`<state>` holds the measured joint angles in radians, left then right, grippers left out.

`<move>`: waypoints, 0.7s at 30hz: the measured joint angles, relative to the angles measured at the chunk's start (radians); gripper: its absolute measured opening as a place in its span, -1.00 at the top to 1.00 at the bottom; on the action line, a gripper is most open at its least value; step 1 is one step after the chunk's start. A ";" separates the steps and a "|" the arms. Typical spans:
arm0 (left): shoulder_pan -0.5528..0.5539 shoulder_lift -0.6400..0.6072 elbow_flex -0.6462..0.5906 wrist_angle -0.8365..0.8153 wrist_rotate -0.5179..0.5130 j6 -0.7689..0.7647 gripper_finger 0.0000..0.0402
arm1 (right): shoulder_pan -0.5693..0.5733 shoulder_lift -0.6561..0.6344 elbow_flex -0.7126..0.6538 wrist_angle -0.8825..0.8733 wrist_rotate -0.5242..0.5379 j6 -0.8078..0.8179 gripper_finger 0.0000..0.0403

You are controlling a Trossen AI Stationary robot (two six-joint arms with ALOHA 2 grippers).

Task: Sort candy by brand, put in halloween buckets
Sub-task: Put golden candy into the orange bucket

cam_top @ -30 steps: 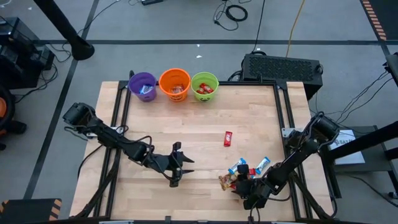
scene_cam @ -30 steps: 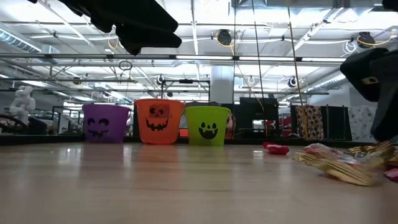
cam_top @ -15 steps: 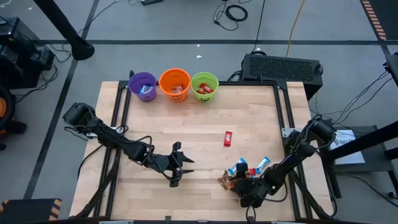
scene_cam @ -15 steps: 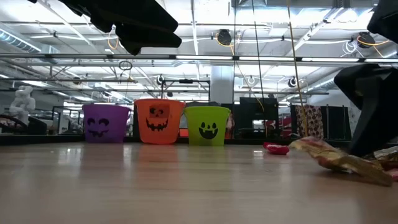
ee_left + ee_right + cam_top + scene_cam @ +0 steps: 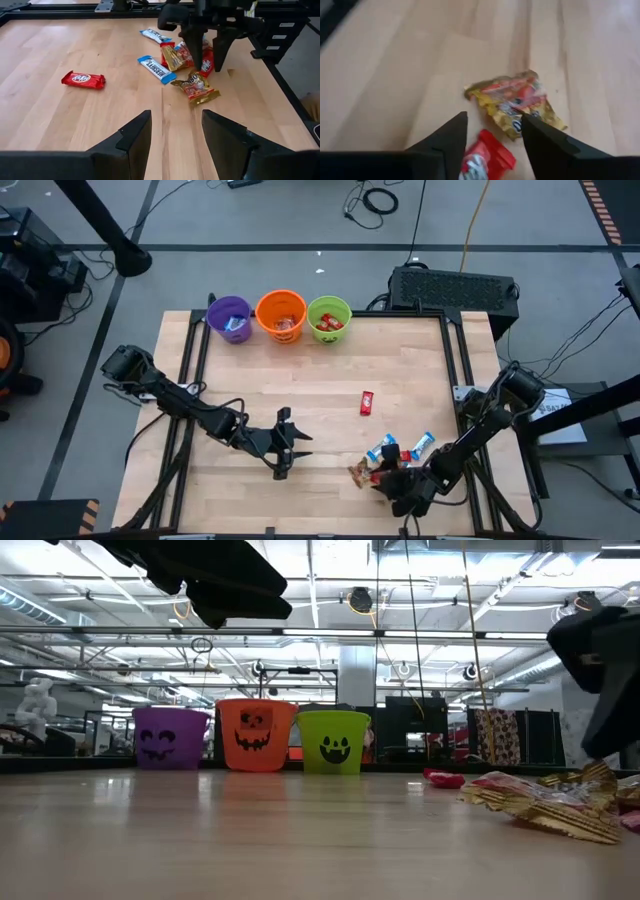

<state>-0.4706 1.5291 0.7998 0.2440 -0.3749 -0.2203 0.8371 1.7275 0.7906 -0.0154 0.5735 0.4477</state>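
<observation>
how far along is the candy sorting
Partly done: the purple, orange and green buckets each hold some candy. In hand: the right gripper, jaws open, sits over the pile, holding nothing. Left: that pile and a lone red bar. The left gripper waits open.

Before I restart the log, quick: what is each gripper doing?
Left gripper: open, empty, hovering over bare table.
Right gripper: open, holding nothing, fingers over the candy pile.
</observation>
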 joint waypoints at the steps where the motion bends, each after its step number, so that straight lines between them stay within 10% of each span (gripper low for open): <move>1: 0.000 0.000 0.000 0.000 -0.001 0.000 0.09 | -0.001 0.003 0.000 -0.010 0.002 0.001 0.08; 11: 0.000 0.000 0.000 0.000 -0.010 0.023 0.09 | -0.020 0.014 0.000 -0.041 0.058 -0.037 -0.24; 21: 0.000 0.000 0.000 0.000 -0.019 0.024 0.09 | -0.074 0.058 0.000 -0.002 -0.010 0.025 0.13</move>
<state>-0.4706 1.5291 0.7998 0.2443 -0.3943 -0.1963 0.7634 1.7851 0.7902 -0.0174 0.5637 0.4723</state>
